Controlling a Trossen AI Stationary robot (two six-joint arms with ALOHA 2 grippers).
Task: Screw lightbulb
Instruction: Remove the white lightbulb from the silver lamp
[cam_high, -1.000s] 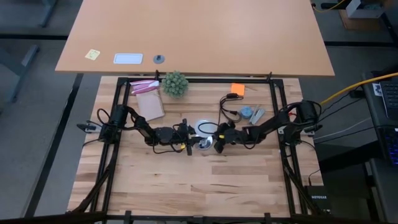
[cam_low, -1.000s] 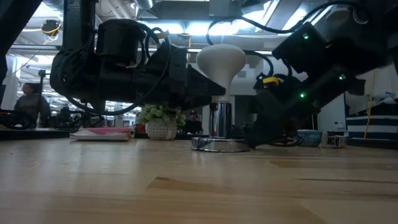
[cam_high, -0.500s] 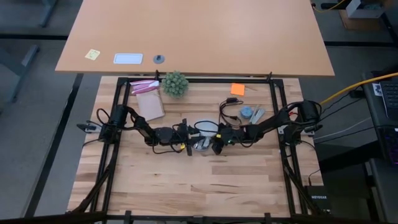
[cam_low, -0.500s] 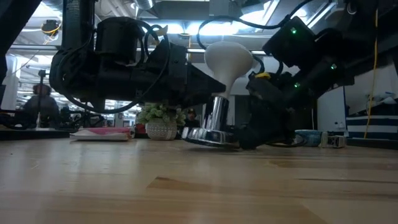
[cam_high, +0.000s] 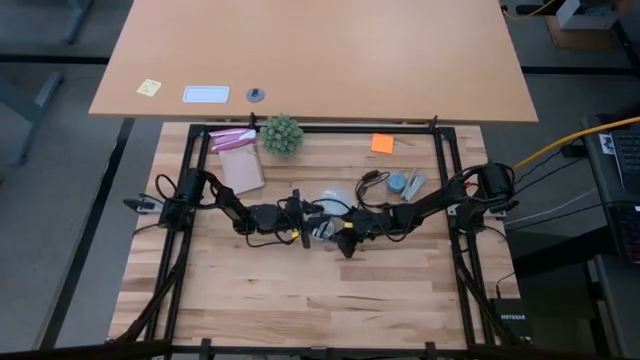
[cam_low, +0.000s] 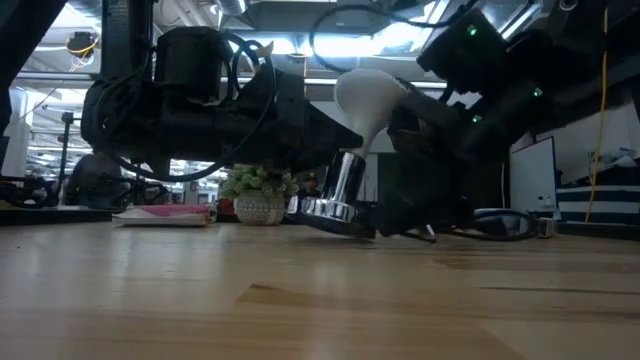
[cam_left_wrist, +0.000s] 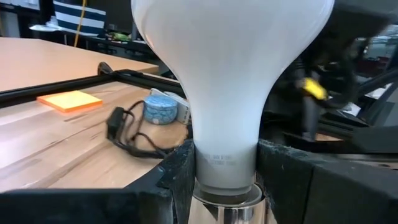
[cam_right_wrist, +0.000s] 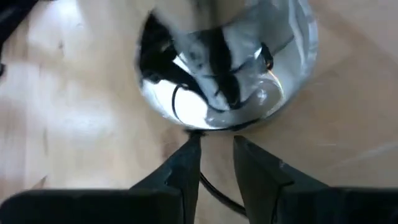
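The lightbulb (cam_left_wrist: 230, 74), a frosted white globe, stands with its screw end in the silvery stem of the socket (cam_low: 345, 175). That stem rises from a shiny round disc (cam_right_wrist: 230, 81). In the low view the bulb (cam_low: 372, 95) and socket lean to the right. The disc's left edge (cam_low: 300, 206) is raised and its right edge is low. My left gripper (cam_left_wrist: 225, 168) comes in level from the table's left and is shut on the bulb. My right gripper (cam_right_wrist: 216, 149) slants down from the right at the disc's rim. My left gripper pinches the bulb's narrow neck (cam_left_wrist: 227, 158), just above the metal end, between its two fingers. The fingers come level from the table's left, across the bulb's axis. The bulb stands almost upright, tipped slightly to the right, with its end in the socket. My right gripper has its fingertips (cam_right_wrist: 191, 146) at the disc's rim (cam_right_wrist: 199, 129), where the thin black cord (cam_right_wrist: 208, 186) leaves it. The cord runs back between the fingers. Whether they pinch the rim or the cord I cannot tell. The disc sits tilted in this hold.
At the far side are a spiky green ball plant (cam_high: 281, 134), a pink and brown booklet (cam_high: 240, 165), an orange note (cam_high: 381, 143) and small blue-grey parts (cam_high: 402, 182). A black frame rail (cam_high: 320, 128) borders the work area. The near half of the table (cam_high: 320, 300) is bare wood.
My right gripper has moved a little toward the near edge and rolled its wrist. The socket's disc, flat on the table a second ago, has tipped: its left edge has risen, and the bulb's top leans right. The cord's loop has been drawn along.
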